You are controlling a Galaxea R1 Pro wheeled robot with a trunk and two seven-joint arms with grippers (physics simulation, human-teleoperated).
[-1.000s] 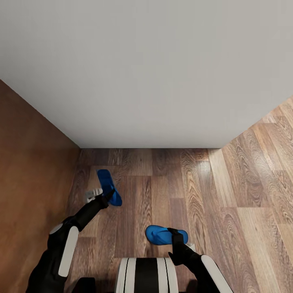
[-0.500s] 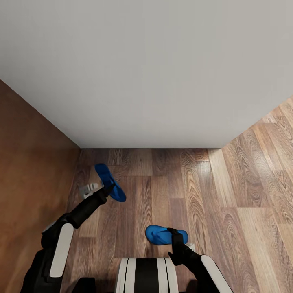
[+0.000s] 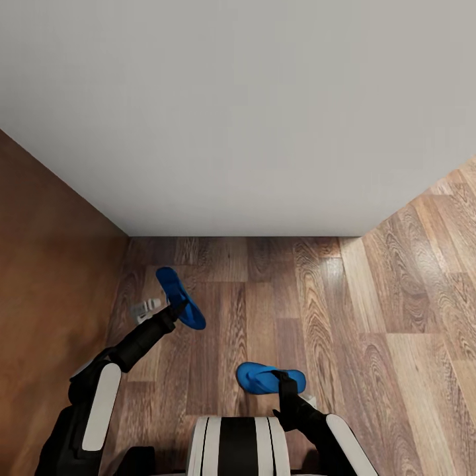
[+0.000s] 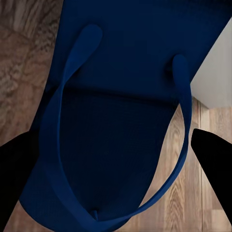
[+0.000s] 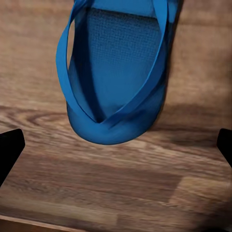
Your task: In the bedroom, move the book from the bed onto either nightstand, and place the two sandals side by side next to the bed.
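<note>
Left hand grips one blue sandal near the bed edge. Right hand, fingers spread wide, hovers at the other sandal flat on the wood floor.

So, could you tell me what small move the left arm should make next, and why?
Probably lower the left sandal to the floor beside the bed and turn it to match the right sandal. The left gripper seems to hold it angled away from the other one, with a gap between them.
</note>
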